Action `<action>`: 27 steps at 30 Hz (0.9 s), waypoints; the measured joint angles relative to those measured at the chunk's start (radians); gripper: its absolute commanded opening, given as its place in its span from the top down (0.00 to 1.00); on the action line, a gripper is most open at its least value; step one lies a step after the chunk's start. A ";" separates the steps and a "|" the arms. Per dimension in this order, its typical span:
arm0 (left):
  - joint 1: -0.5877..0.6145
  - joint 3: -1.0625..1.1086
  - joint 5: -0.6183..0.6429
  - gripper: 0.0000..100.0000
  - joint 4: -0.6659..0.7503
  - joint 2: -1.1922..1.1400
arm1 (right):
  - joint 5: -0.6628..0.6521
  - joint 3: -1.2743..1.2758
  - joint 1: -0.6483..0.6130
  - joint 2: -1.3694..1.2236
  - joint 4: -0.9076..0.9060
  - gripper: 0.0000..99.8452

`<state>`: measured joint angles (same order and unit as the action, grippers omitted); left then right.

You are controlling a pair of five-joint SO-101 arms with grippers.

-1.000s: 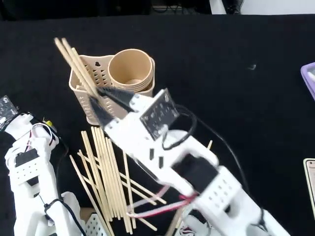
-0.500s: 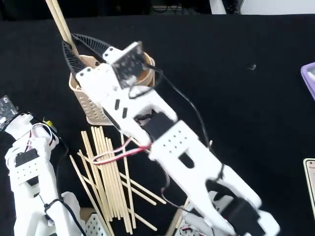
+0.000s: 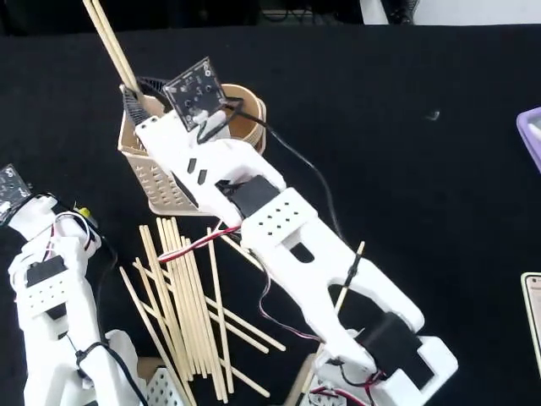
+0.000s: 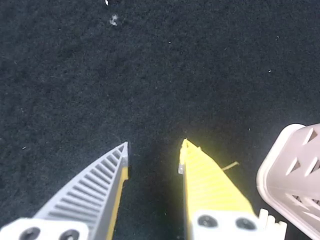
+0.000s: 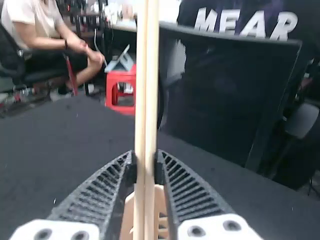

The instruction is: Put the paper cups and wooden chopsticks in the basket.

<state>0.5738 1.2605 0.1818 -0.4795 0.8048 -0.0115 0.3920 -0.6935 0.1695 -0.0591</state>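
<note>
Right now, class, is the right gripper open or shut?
Shut: the right gripper clamps two wooden chopsticks over the basket.

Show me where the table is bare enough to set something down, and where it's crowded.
Bare: the wide stretch of table between the right arm and the purple thing at the edge, and the strip behind the basket. Crowded: in front of the basket, loose chopsticks fill the gap between that arm and the left arm.

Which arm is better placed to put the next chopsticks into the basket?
Right. The right gripper is shut on two chopsticks, held upright over the basket. The left gripper is open and empty above the table, beside the basket.
</note>
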 measured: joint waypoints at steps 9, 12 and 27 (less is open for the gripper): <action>0.000 0.000 0.000 0.83 0.000 0.000 | 0.000 -0.018 0.000 0.164 -0.272 0.89; 0.000 0.000 0.000 0.83 0.000 0.000 | 0.000 -0.005 0.000 0.307 -0.388 0.89; 0.000 0.000 0.000 0.83 0.000 0.000 | -0.442 0.608 0.176 1.177 -1.278 0.84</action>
<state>0.5738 1.2605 0.1818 -0.4795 0.8048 -0.4534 0.9996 -0.5171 1.3464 -1.3372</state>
